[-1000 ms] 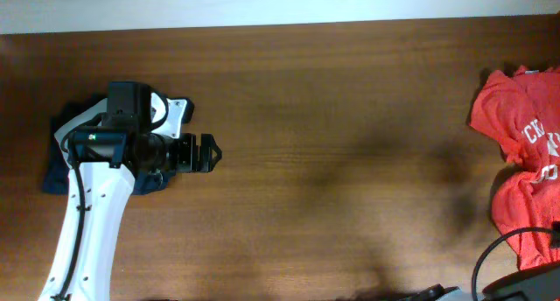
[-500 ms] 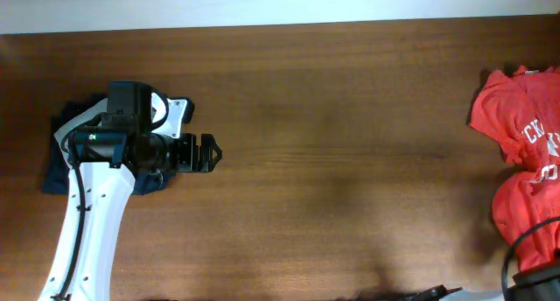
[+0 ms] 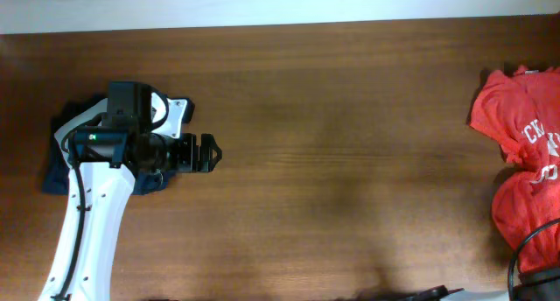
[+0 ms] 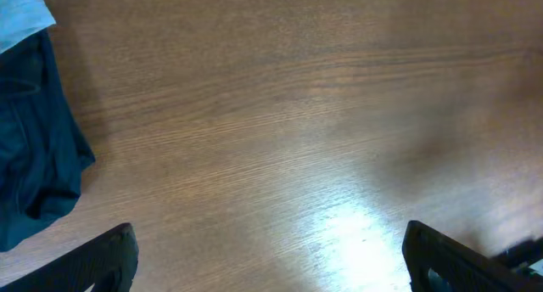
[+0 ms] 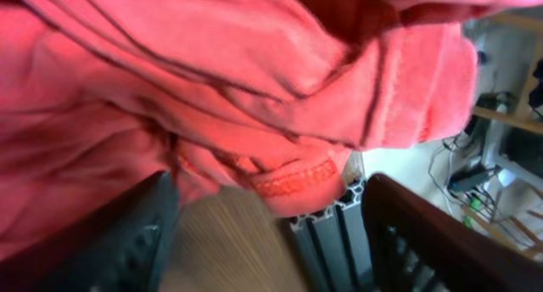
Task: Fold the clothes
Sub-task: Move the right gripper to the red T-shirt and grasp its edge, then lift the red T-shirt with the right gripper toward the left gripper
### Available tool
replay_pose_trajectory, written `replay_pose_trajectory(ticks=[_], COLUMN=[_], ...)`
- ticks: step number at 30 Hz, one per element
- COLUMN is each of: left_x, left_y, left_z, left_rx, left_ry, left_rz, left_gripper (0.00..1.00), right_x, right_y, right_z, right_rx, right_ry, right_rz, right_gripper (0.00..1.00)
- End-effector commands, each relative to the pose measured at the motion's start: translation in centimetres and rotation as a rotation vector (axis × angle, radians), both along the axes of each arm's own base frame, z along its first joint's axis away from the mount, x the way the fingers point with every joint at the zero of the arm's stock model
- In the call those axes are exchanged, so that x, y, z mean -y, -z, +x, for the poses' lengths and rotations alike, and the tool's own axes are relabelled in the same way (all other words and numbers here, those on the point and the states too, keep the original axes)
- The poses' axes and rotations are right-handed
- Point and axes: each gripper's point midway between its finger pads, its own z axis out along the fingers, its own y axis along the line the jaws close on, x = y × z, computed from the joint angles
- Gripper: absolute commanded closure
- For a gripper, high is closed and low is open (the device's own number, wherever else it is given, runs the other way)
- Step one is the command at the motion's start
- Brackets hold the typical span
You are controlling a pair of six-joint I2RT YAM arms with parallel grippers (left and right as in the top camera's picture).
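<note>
The red-orange T-shirts (image 3: 521, 152) lie crumpled in a pile at the table's right edge, with white printing showing on top. In the right wrist view the red cloth (image 5: 212, 88) fills the upper frame, its hem hanging over the table's edge. My right gripper (image 5: 267, 211) is closing, its fingers still apart just below the hem and holding nothing. My left gripper (image 3: 208, 152) is open and empty over bare wood at the far left, far from the shirts. Its fingers also show in the left wrist view (image 4: 271, 258).
A dark blue garment (image 3: 57, 174) lies under my left arm; it shows in the left wrist view (image 4: 34, 156) with a light blue piece (image 4: 21, 16). A metal frame rail (image 5: 327, 241) runs along the table's edge. The wooden table (image 3: 350, 143) spans the middle.
My right arm and its cable have shifted at the bottom right corner, and the shirt pile's lower part moved slightly. My left arm has not moved.
</note>
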Motion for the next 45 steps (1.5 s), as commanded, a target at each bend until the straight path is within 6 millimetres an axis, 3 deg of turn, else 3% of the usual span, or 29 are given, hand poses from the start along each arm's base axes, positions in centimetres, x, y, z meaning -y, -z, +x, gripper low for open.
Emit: replay_pose_trajectory(ticks=[1,4,8,12,13,16,18,23,26,28,31,34,39,45], left_x=[0.4,0.4,0.4,0.4,0.4,0.4,0.4,0.4,0.4,0.4,0.1,-0.2,-0.8,-1.4], left_y=[-0.6,-0.6,-0.6,-0.6,-0.6,-0.6,-0.6,-0.7,-0.8,-1.0,-2.5,-5.2,-10.8,-15.7], left_z=[0.4,0.4,0.4,0.4,0.4,0.4,0.4,0.5,0.4,0.5,0.6,1.0,1.4,1.4], left_rx=[0.020,0.022,0.022,0.022,0.022,0.022,0.024,0.024,0.024,0.029,0.044,0.084,0.203,0.314], left_ry=[0.007,0.007,0.007,0.007,0.007,0.007,0.007,0.007,0.007,0.007,0.000,-0.012,-0.008,-0.023], left_rz=[-0.015,-0.015,-0.015,-0.015,-0.015,-0.015,-0.015,-0.015,-0.015,-0.015,-0.015,-0.016,-0.005,0.026], left_gripper=[0.01,0.01,0.01,0.01,0.01,0.01,0.01,0.01,0.01,0.01,0.01,0.01,0.01,0.01], right_x=[-0.2,0.0,-0.1,-0.3,-0.4,-0.5,-0.6,-3.2,-7.6,-10.9,-16.9,-23.6,-33.2,-41.7], right_y=[0.2,0.2,0.2,0.2,0.2,-0.5,-1.9,-8.9,-15.1,-18.5,-22.8,-26.1,-28.0,-28.1], right_z=[0.2,0.2,0.2,0.5,0.8,4.2,7.7,18.7,24.6,27.2,30.3,32.4,33.9,32.8], right_rx=[0.016,0.016,0.017,0.034,0.055,0.219,0.354,0.757,0.957,1.015,1.085,1.170,1.250,1.272], right_ry=[-0.010,-0.010,-0.010,-0.009,-0.008,-0.061,-0.147,-0.455,-0.702,-0.852,-1.076,-1.290,-1.552,-1.771], right_rz=[0.011,0.006,0.007,0.017,0.019,0.013,-0.003,-0.054,-0.082,-0.105,-0.131,-0.126,-0.085,-0.034], right_gripper=[0.44,0.58,0.58,0.93,0.96,0.96,0.96,0.96,0.96,0.96,0.96,0.96,0.96,0.96])
